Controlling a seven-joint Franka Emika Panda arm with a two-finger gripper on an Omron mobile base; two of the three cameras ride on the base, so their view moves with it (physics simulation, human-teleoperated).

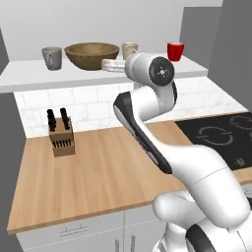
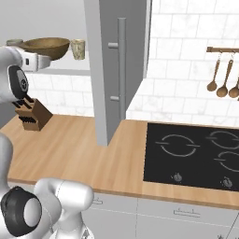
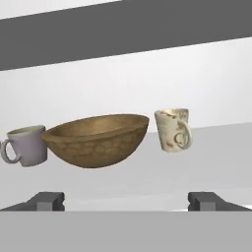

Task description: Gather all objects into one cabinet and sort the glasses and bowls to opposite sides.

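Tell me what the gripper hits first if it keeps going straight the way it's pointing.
Probably the wooden bowl. The open gripper points into the cabinet at shelf level, with the bowl just left of centre and the cream mug to the right. Depth is unclear.

Wood, glazed ware and matt grey surfaces on the shelf and counter.
The bowl looks like brown wood with a faint mottled grain (dull rather than shiny); the cream mug is smooth with a worn speckled pattern, the grey cup plain and matt, the red cup bright and smooth. The counter is pale wood, the knife block darker wood, the cabinet door flat matt grey, the hob glossy black.
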